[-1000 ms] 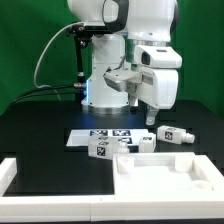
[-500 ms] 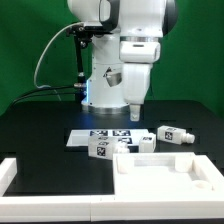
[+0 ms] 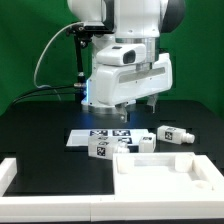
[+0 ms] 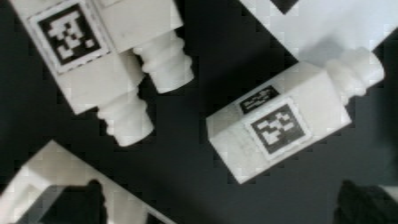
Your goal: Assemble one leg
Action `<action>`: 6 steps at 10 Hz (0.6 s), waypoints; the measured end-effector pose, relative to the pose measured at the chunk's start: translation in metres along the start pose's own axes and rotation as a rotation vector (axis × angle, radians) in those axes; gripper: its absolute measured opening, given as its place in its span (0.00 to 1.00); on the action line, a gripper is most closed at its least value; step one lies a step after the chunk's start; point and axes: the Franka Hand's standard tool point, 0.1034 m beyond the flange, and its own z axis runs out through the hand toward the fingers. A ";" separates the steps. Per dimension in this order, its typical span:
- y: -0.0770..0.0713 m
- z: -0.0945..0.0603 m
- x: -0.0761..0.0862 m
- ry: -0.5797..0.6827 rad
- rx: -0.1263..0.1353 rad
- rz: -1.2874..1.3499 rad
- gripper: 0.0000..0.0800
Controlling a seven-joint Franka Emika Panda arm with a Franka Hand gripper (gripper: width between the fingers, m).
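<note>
Fingers (image 3: 121,112): they hang above the marker board (image 3: 98,135), touching nothing. They stand wide.
Leg (image 3: 174,134): it lies flat on the black surface (image 3: 40,130), toward the exterior view's right of the board and apart from the fingers.
Other legs (image 3: 103,147): they lie near the board's front edge.
Wrist view: we see a pair of legs (image 4: 98,65) side by side with their stubs pointing the same way, and a tilted leg (image 4: 285,122) apart from them.
Tray-like piece (image 3: 170,160): it sits in front of the legs.

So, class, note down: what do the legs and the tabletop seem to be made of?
Legs: likely moulded white plastic, smooth and matt; crisp edges, ribbed stub, stuck-on printed tags. Tabletop: black and matt, no shine; the material is unclear.
</note>
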 end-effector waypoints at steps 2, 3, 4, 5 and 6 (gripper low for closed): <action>-0.002 0.000 0.002 -0.001 0.002 0.174 0.81; -0.007 -0.001 0.013 -0.001 0.003 0.330 0.81; -0.009 0.001 0.025 0.006 0.010 0.444 0.81; -0.010 0.005 0.031 0.007 0.033 0.649 0.81; -0.012 0.010 0.033 -0.002 0.062 0.809 0.81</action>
